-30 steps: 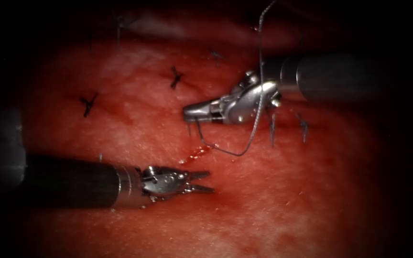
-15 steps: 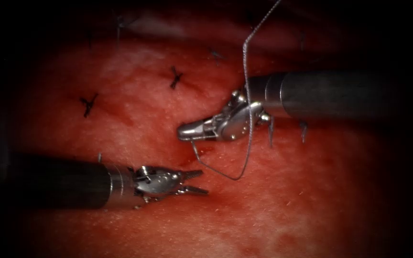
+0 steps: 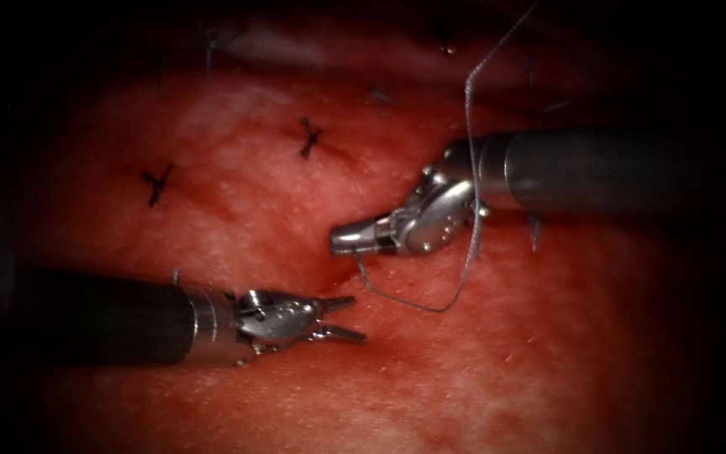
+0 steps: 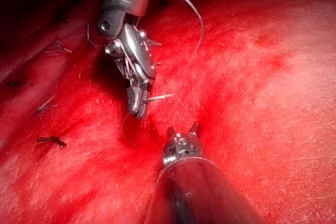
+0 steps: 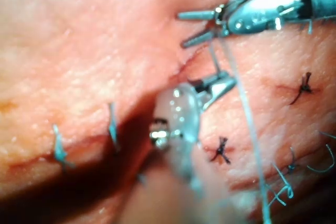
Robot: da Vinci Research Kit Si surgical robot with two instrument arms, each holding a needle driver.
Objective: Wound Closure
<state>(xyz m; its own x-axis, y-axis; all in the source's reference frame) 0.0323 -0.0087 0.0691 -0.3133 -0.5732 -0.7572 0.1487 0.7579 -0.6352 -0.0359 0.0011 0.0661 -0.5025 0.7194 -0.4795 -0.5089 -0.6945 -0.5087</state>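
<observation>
We see our right steel needle driver (image 3: 344, 240), jaws pinching the thin curved needle (image 3: 361, 271), has edged rightward over the red tissue (image 3: 548, 361), trailing grey thread (image 3: 470, 168), while our left driver (image 3: 348, 318) waits, jaws spread, empty.

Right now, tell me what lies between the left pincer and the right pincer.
In the endoscope view: red tissue and the curved needle, held by the shut right pincer, thread trailing. The left pincer is open and empty.
</observation>
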